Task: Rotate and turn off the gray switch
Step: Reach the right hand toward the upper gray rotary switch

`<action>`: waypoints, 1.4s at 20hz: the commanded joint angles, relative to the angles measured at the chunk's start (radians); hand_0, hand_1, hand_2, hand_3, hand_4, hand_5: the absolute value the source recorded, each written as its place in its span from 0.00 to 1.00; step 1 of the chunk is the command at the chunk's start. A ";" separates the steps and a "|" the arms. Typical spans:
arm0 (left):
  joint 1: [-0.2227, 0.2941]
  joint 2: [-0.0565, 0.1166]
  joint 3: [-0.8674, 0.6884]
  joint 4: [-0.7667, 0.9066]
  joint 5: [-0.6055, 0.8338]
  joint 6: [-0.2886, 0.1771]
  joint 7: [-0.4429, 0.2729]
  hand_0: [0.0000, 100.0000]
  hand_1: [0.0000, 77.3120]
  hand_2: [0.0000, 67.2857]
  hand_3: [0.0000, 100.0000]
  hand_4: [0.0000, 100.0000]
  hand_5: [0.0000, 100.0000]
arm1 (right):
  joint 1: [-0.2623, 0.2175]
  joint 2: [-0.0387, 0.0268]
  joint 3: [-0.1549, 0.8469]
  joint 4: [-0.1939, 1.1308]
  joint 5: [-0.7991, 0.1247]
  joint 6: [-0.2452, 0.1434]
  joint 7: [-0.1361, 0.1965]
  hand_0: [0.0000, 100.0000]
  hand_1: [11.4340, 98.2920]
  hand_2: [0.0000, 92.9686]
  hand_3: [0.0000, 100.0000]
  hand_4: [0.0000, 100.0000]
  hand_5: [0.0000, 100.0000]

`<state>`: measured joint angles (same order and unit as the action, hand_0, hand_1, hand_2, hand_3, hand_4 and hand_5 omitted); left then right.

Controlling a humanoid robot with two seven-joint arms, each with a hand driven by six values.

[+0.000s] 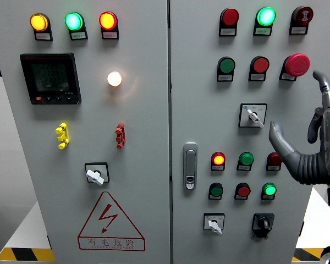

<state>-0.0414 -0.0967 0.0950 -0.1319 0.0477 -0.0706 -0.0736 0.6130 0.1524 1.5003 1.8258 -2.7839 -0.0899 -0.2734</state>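
At the lower left of the frame, a red triangular warning sign [110, 222] with a lightning bolt reads "有电危险" on the cabinet door [143, 165]. Button labels are too small to read.

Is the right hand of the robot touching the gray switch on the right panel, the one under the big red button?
Apart. The head view shows the right hand open beside the gray switch, with bare panel visible between thumb and switch.
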 commanded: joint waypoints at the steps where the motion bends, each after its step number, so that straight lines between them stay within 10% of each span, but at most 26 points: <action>1: 0.000 0.000 0.000 0.000 0.000 0.000 0.000 0.85 0.00 0.20 0.19 0.08 0.11 | 0.007 0.0010 0.003 -0.006 0.006 0.004 -0.019 0.31 0.36 0.10 1.00 1.00 1.00; 14: 0.000 0.000 0.000 0.000 0.000 0.000 0.000 0.85 0.00 0.20 0.19 0.08 0.11 | 0.042 0.0041 0.020 -0.046 0.041 0.056 -0.064 0.01 0.30 0.58 0.97 1.00 1.00; 28: 0.000 0.000 0.000 0.000 0.000 0.000 0.000 0.85 0.00 0.20 0.19 0.08 0.11 | 0.111 0.0010 0.005 -0.171 0.084 0.056 -0.122 0.00 0.28 0.74 0.95 1.00 1.00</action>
<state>-0.0414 -0.0966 0.0952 -0.1319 0.0471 -0.0706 -0.0736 0.7127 0.1533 1.5063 1.6719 -2.7000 -0.0337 -0.3955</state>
